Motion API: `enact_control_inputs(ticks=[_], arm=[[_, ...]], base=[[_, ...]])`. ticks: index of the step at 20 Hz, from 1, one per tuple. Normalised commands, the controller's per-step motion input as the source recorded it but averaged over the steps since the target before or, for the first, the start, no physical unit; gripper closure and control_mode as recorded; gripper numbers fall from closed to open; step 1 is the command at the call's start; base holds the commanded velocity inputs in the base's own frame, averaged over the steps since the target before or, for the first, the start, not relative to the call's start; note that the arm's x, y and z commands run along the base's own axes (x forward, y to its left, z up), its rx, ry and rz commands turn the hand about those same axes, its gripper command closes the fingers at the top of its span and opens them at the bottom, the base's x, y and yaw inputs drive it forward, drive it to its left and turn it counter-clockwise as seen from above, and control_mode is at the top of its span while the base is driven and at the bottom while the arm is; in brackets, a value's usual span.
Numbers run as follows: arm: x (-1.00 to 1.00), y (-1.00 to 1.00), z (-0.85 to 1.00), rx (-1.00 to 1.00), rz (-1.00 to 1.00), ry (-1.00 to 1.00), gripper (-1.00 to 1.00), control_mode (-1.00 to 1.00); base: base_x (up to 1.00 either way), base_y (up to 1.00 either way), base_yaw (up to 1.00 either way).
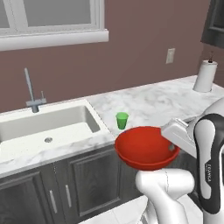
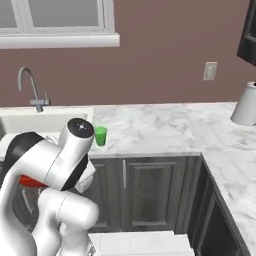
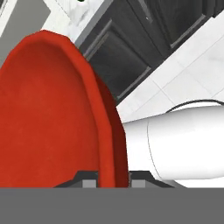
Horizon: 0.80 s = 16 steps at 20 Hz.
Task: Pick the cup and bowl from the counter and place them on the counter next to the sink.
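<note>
My gripper (image 1: 172,148) is shut on the right rim of the red bowl (image 1: 146,148), which hangs in the air in front of the dark cabinets, below the counter's edge. In the hand view the bowl (image 3: 48,113) fills the left side, its rim pinched between the two tips of the gripper (image 3: 113,178). Behind my arm a sliver of the bowl (image 2: 29,181) peeks out. The green cup (image 1: 122,120) stands upright on the white marble counter (image 1: 153,100), just right of the sink (image 1: 43,127). From the right base camera, the cup (image 2: 101,135) stands near the counter's front edge.
A grey gooseneck faucet (image 1: 31,89) rises behind the sink. A paper towel roll (image 1: 205,76) stands at the counter's far right. Dark cabinet doors (image 1: 87,179) lie under the counter. The counter turns a corner at the right (image 2: 230,170).
</note>
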Motion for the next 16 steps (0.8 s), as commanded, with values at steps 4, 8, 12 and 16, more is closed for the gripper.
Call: enact_control_inputs(ticks=[4, 8, 12, 16], arm=[[0.0, 0.0, 0.0, 0.0, 0.0, 0.0, 1.0, 1.0], [0.0, 0.0, 0.0, 0.0, 0.0, 0.0, 1.0, 1.0], [0.0, 0.0, 0.0, 0.0, 0.0, 0.0, 1.0, 1.0], [0.0, 0.0, 0.0, 0.0, 0.0, 0.0, 1.0, 1.0]], base=[[0.47, 0.07, 0.16], [0.11, 0.74, 0.03], [0.1, 0.95, 0.0], [0.15, 0.99, 0.0]])
